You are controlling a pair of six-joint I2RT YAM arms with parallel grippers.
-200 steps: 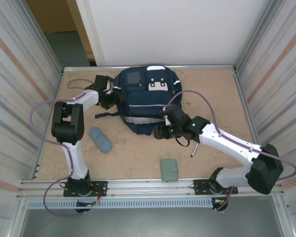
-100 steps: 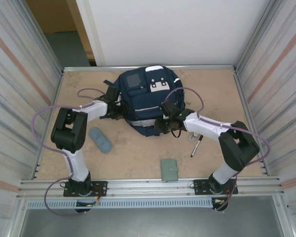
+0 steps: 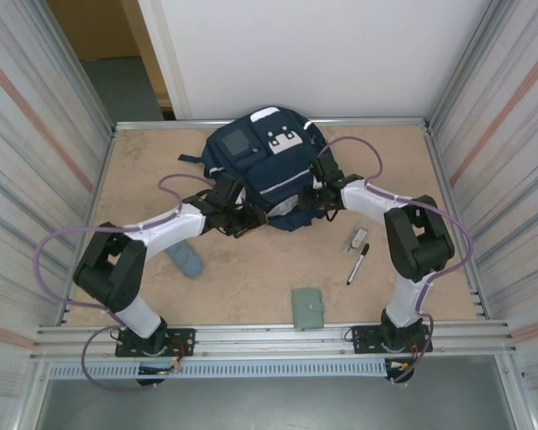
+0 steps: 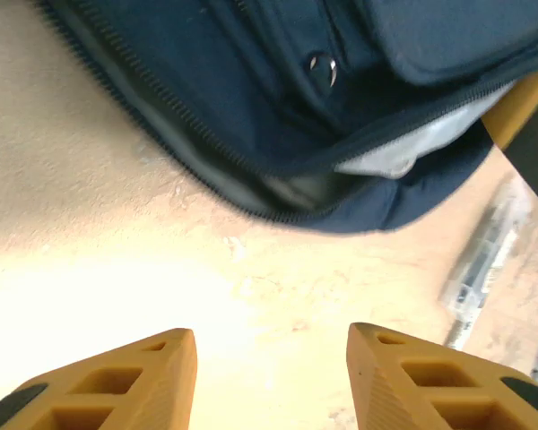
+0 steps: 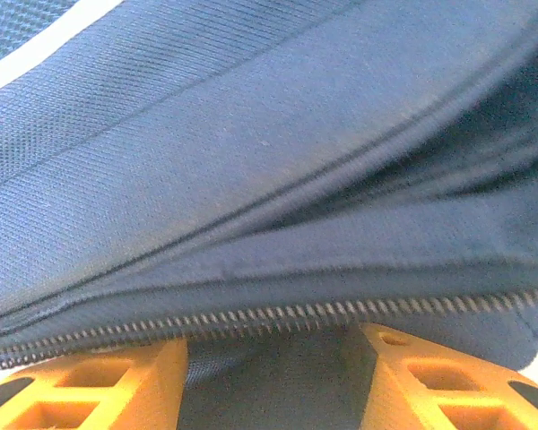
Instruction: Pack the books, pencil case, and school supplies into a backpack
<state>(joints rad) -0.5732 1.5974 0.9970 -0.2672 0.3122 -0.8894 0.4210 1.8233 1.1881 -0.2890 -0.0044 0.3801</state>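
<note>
**A:** Item one?

**B:** Backpack (image 3: 264,166), navy, lying at the far middle of the desk (image 3: 251,282), its unzipped mouth facing the arms. Left jaws are hanging spread over bare desk just short of that mouth, pinching nothing. Right jaws are standing spread at the zip edge, cloth lying across the gap, not clamped as far as I'm seeing.

**A:** Hazard?

**B:** I'm judging the mouth is sagging nearly flat. Anything pushed in could be catching on the zip teeth or shoving the bag away.

**A:** Surroundings?

**B:** Pencil case (image 3: 188,262) lying partly under the left arm (image 3: 161,235); a sweep could be dragging it. Clear packet (image 3: 357,238) and marker (image 3: 358,264) lying beside the right arm (image 3: 403,224). Grey-green booklet (image 3: 308,307) waiting near the front edge.
</note>
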